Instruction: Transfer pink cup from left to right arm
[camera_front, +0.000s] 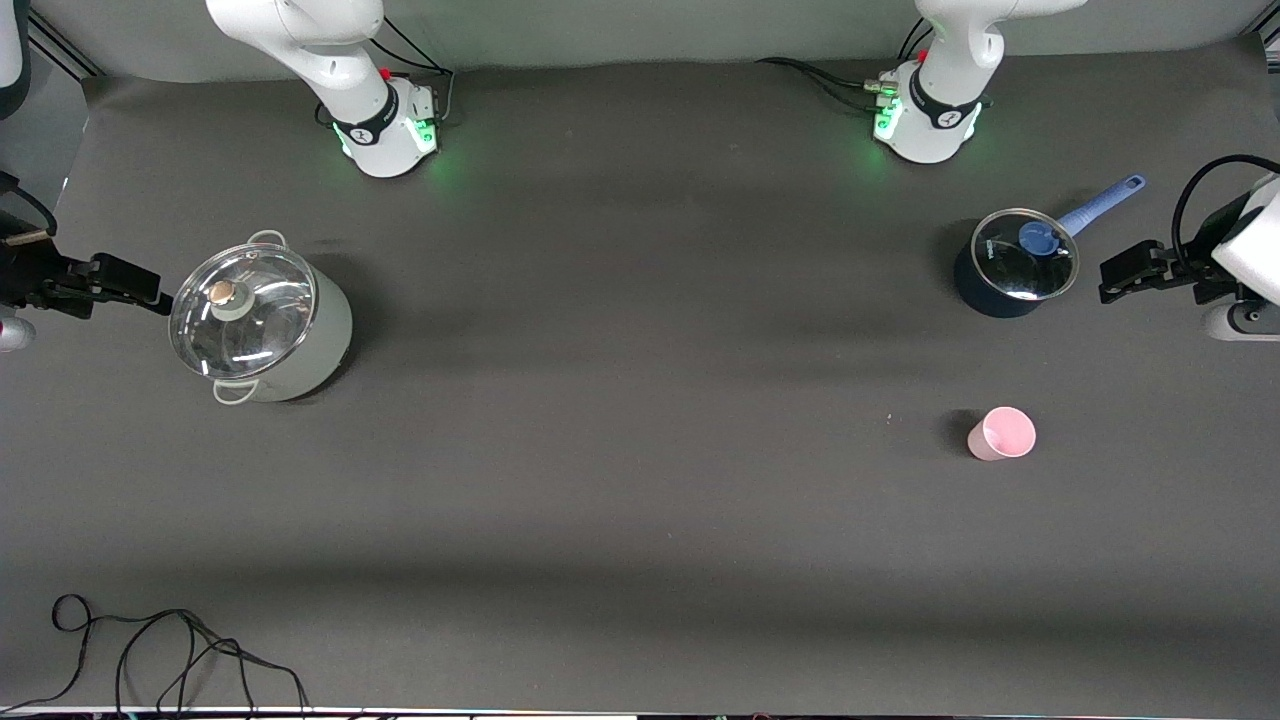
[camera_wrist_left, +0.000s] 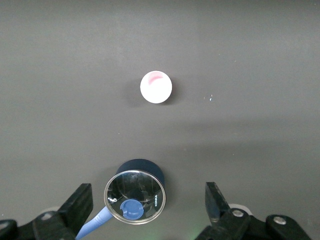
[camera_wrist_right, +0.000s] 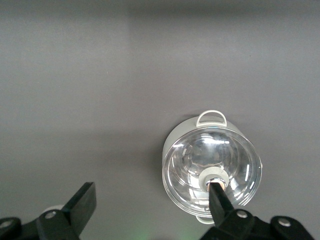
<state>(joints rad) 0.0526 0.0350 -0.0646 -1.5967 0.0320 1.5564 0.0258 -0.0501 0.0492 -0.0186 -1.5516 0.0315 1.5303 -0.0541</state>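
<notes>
Probably light, stiff and slick, the cup (camera_front: 1001, 433) suits a mid-wall pinch; left gripper (camera_wrist_left: 149, 205) and right gripper (camera_wrist_right: 152, 202) gape empty.

2 white arms with black joint bands, green lights glowing at their bases by black cables; black hands with silver screws.

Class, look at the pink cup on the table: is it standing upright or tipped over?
Upright. The pink cup stands on its base with its round open mouth facing up; the left wrist view looks straight down into it.
</notes>
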